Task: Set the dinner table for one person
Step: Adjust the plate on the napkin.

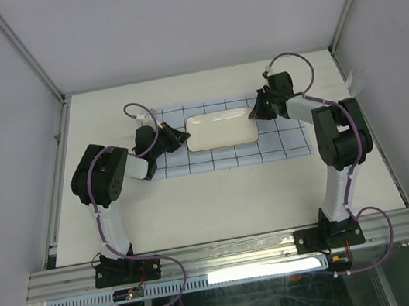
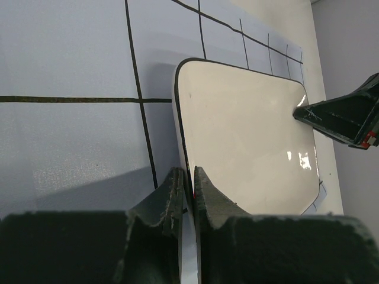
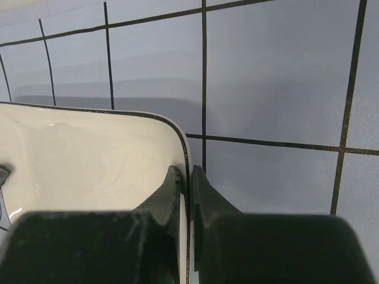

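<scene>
A white rectangular plate [image 1: 221, 130] with a thin dark rim lies over the pale-blue grid cloth [image 1: 289, 141] on the cream dinner table [image 1: 220, 197]. My left gripper [image 1: 180, 136] is shut on the plate's left rim. In the left wrist view the left gripper [image 2: 189, 176] pinches the plate [image 2: 249, 130] with one finger on each side of the rim. My right gripper [image 1: 257, 108] is shut on the plate's right rim. The right wrist view shows the right gripper [image 3: 186, 174] clamping the plate [image 3: 89, 160] edge the same way.
Aluminium rails [image 1: 229, 255] run along the table's near edge, and upright frame posts [image 1: 23, 54] stand at the back corners. Grey walls close in the left, right and far sides. The opposite gripper's dark fingertip [image 2: 340, 115] shows at the plate's far end in the left wrist view.
</scene>
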Motion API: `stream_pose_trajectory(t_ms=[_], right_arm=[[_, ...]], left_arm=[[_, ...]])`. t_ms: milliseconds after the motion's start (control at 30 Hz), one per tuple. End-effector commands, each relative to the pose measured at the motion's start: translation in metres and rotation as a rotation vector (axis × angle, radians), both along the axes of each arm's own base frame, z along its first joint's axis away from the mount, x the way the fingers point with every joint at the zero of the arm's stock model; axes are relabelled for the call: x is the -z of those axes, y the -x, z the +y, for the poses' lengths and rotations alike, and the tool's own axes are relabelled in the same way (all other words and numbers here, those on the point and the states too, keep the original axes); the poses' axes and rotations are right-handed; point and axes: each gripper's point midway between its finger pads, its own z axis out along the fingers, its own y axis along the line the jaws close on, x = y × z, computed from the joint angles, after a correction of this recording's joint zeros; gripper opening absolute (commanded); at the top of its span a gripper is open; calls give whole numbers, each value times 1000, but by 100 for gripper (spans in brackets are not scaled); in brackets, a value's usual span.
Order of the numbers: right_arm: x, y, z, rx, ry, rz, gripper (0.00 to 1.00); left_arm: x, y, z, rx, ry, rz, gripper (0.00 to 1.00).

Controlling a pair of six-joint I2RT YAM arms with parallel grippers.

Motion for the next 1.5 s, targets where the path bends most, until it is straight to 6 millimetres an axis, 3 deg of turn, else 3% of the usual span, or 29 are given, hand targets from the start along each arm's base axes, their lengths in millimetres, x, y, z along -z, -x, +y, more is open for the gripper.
stream_pose_trajectory(t_ms=[0, 433, 533, 767, 967, 1300, 1400, 1467], right_arm=[[-3, 1, 27, -67, -105, -26, 0], [2, -3, 27, -60, -127, -21, 0], [3, -5, 28, -64, -129, -20, 0], [5, -9, 26, -66, -114, -22, 0], [4, -12, 26, -69, -111, -25, 0], [1, -14, 26, -75, -103, -28, 0], [0, -14, 26, -74, -100, -28, 9], [1, -14, 25, -73, -97, -27, 25]], left_arm=[[-55, -8, -28, 94, 94, -174, 6], [-60, -13, -27, 90, 83, -184, 6], [-60, -13, -26, 88, 81, -186, 0], [-58, -12, -26, 87, 84, -179, 6], [-58, -10, -25, 87, 85, -178, 1], [-59, -9, -24, 85, 90, -178, 4], [-60, -9, -24, 84, 89, -181, 13], [-59, -9, -24, 83, 85, -179, 20]])
